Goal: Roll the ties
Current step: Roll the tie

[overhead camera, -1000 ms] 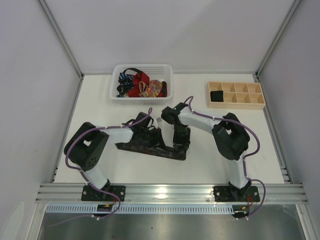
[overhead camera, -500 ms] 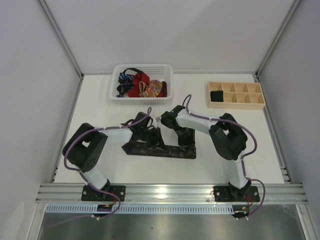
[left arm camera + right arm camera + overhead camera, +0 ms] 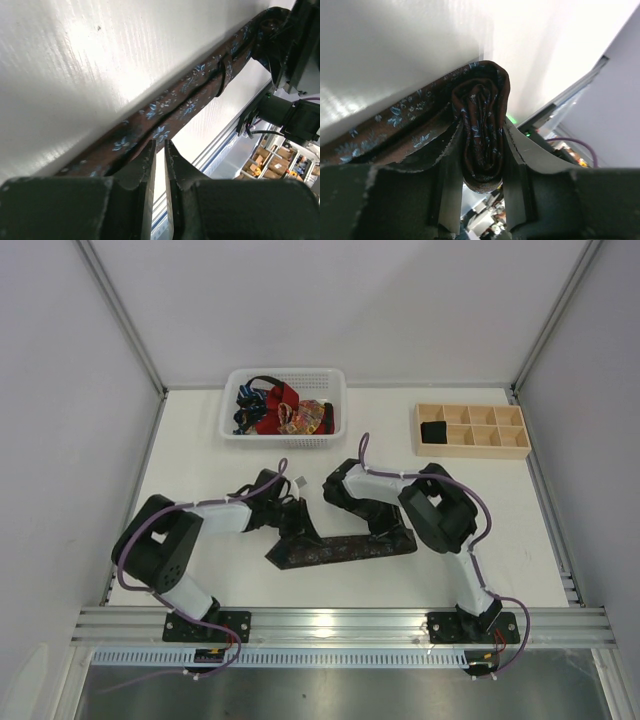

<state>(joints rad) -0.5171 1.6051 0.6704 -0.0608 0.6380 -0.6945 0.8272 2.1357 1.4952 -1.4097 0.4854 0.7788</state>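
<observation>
Dark brown fabric with a fine pale-blue flower print: this is the dark tie (image 3: 345,548), and it lies stretched along the bench (image 3: 200,460) in front of both arms, running left to right with its right end slightly further from me.

1. Left gripper (image 3: 297,526). It sits low over the left part of the dark tie. In the left wrist view the left gripper (image 3: 159,146) has its fingers (image 3: 145,165) drawn almost together, with only a thin slit between them. The tips are just over the near edge of the dark tie (image 3: 190,100), which runs diagonally away toward the upper right.

2. Right gripper (image 3: 386,530). It sits at the right end of the dark tie. In the right wrist view the right gripper (image 3: 481,131) is clamped on a tight roll of the dark tie (image 3: 480,100). The roll stands between the two fingers (image 3: 451,165) and fills the gap fully. The unrolled length trails off to the lower left, flat on the bench.

3. Remaining items. A white mesh basket (image 3: 285,438) stands at the far side of the bench, left of centre. I see a red tie (image 3: 275,412), an orange-patterned tie (image 3: 306,418) and blue fabric (image 3: 241,398) bundled inside it. A pale wooden tray (image 3: 470,451) stands at the far right. Its leftmost near compartment holds a small dark bundle (image 3: 432,431).
</observation>
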